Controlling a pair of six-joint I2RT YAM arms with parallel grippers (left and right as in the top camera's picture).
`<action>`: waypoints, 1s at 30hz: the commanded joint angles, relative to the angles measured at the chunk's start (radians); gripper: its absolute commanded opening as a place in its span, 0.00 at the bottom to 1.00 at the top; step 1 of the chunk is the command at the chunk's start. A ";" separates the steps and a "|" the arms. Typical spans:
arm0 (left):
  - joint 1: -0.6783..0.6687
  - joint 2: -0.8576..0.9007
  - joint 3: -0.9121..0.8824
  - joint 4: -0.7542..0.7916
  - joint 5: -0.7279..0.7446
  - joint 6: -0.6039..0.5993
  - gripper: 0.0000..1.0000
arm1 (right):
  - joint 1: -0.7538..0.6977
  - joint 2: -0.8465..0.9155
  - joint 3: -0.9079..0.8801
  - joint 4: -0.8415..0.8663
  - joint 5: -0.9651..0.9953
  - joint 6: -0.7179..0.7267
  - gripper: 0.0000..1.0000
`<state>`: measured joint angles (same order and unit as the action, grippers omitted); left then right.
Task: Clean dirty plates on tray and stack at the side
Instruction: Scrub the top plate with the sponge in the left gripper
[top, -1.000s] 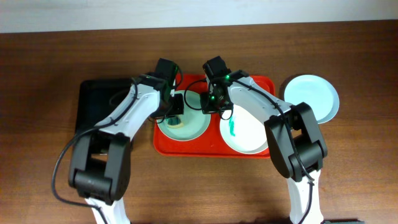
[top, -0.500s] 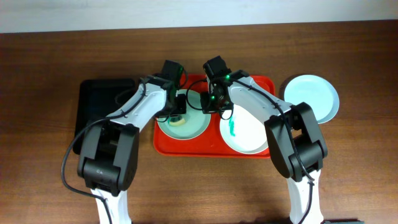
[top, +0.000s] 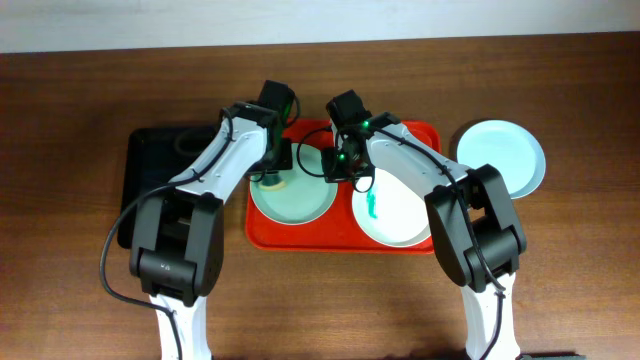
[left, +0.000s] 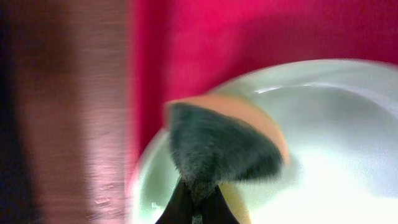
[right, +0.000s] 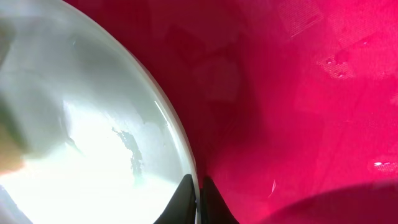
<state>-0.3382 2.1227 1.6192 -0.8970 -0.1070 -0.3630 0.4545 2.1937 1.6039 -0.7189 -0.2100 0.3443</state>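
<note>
A pale mint-green plate (top: 300, 200) lies on the left half of the red tray (top: 415, 130). My left gripper (top: 272, 172) is shut on a sponge (top: 270, 182) and presses it on the plate's upper left edge. In the left wrist view the sponge (left: 217, 146) shows a dark scrub face, with the gripper (left: 198, 202) below it. My right gripper (top: 338, 172) is shut on this plate's right rim; the right wrist view shows the fingers (right: 198, 199) pinching the rim (right: 177, 146). A white plate (top: 400, 215) with a teal smear lies on the tray's right half.
A second mint-green plate (top: 503, 155) lies on the wooden table to the right of the tray. A black tray (top: 150, 165) lies to the left of the red tray, under my left arm. Red tray floor fills the right part of the right wrist view (right: 298, 93).
My left gripper has slid the sponge a little from the plate's left middle toward its upper left rim. The right gripper has kept its hold on the rim.
</note>
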 joint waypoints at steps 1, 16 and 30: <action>0.007 0.009 0.018 0.022 0.302 -0.010 0.00 | 0.008 0.008 -0.024 -0.006 0.019 0.013 0.04; 0.007 0.012 -0.165 0.192 0.043 -0.010 0.00 | 0.008 0.008 -0.024 -0.005 0.019 0.013 0.04; 0.017 -0.117 -0.103 0.027 -0.248 -0.078 0.00 | 0.008 0.008 -0.021 0.008 0.024 0.001 0.04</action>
<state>-0.3523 2.0979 1.5017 -0.8536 -0.3115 -0.4126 0.4591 2.1937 1.6024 -0.7044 -0.2180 0.3431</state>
